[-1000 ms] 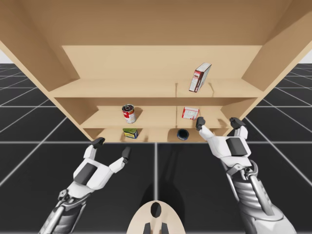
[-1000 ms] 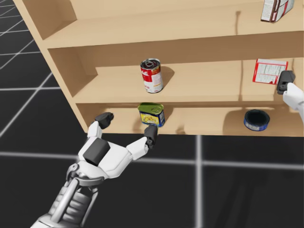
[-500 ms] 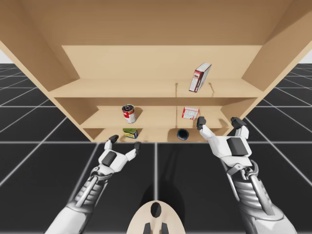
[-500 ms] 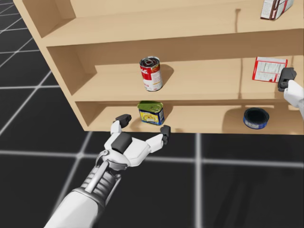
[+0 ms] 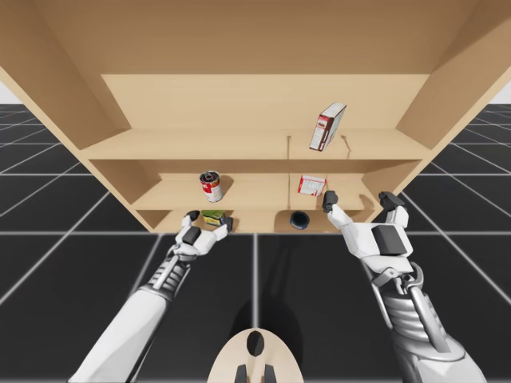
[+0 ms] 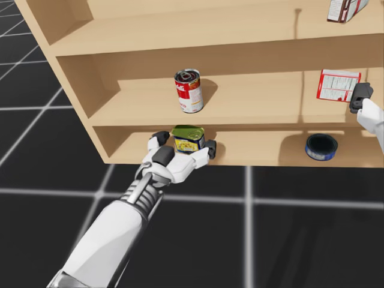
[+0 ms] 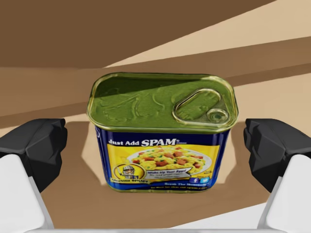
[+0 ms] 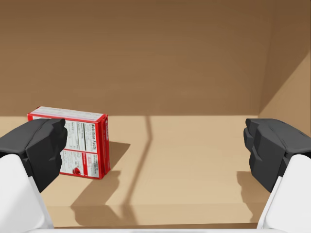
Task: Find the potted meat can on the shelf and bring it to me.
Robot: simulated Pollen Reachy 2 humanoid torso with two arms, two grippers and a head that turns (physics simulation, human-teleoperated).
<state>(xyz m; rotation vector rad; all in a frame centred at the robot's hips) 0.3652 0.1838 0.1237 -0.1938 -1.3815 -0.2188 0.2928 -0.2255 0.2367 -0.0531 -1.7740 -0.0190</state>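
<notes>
The simulated humanoid's left arm (image 5: 132,323) wears a smooth, glossy white shell, ribbed grey at the wrist; its right arm (image 5: 417,323) bares grey ribbing and metal rods. The left gripper (image 5: 209,220) and right gripper (image 5: 358,199) have white fingers capped with blocky black pads (image 7: 35,144), each backed by a dark grey panel (image 5: 385,237).

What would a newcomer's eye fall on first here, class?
The blue-and-yellow rectangular can with its green lid, on the bottom shelf, sits inside my open left gripper, neither finger touching it. Above it a red-and-white round can stands on the middle shelf, where a red-and-white box lies ahead of my open right gripper.
</notes>
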